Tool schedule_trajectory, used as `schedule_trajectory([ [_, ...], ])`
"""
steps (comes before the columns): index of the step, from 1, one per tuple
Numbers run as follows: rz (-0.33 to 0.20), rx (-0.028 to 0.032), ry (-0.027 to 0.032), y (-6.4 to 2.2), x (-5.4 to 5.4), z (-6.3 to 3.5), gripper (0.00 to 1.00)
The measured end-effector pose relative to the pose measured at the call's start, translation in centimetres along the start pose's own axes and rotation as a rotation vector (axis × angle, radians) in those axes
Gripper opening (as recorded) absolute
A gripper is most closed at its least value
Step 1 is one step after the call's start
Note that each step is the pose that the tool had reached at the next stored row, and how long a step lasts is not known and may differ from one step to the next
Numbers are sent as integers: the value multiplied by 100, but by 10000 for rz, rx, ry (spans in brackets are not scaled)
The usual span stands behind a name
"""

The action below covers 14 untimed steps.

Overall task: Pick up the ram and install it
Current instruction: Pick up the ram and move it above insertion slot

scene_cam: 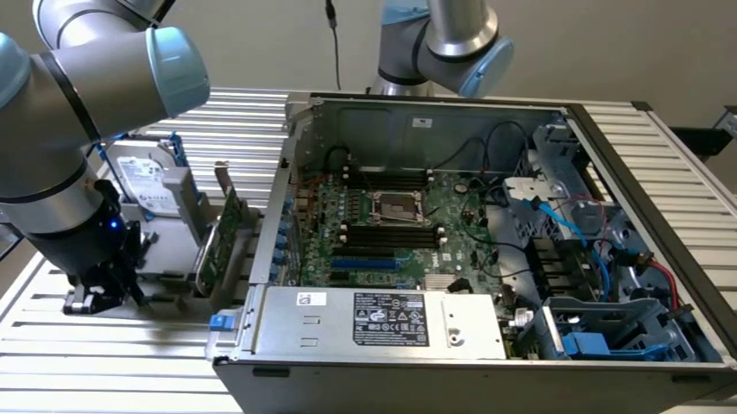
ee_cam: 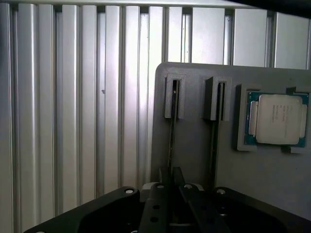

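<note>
The ram (ee_cam: pixel 172 131) stands on edge in a slot of a grey holder (ee_cam: pixel 272 184), so it appears as a thin dark strip. My gripper (ee_cam: pixel 171 175) sits over its near end, and the two black fingers (ee_cam: pixel 156 206) are pressed against the strip from both sides. In the exterior view, my gripper (scene_cam: pixel 106 293) is low over the holder at the exterior view's left, beside the open computer case (scene_cam: pixel 461 241). The motherboard's dark memory slots (scene_cam: pixel 392 233) lie inside the case next to the processor socket (scene_cam: pixel 395 205).
A second thin strip (ee_cam: pixel 214 141) stands in the neighbouring slot, and a square silver processor (ee_cam: pixel 277 119) rests on the holder. A wide green card with a bracket (scene_cam: pixel 223 246) and a hard drive (scene_cam: pixel 144 177) stand between my arm and the case. A second arm (scene_cam: pixel 455 47) stands behind.
</note>
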State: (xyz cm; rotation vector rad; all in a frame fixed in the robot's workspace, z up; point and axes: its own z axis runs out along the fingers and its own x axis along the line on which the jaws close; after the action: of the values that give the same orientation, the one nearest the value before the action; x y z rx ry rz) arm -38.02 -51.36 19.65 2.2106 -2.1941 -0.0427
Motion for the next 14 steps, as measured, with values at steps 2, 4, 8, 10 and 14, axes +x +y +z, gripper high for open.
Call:
schedule_trajectory([
  [2, 0, 1, -1, 0, 0, 0, 13],
  [4, -1, 2, -1, 0, 0, -4, 13],
  [8, -5, -1, 1, 4, 0, -32, 13],
  [10, -11, -1, 1, 6, 0, -58, 13],
  [14, -28, 0, 2, 11, 0, -138, 13],
])
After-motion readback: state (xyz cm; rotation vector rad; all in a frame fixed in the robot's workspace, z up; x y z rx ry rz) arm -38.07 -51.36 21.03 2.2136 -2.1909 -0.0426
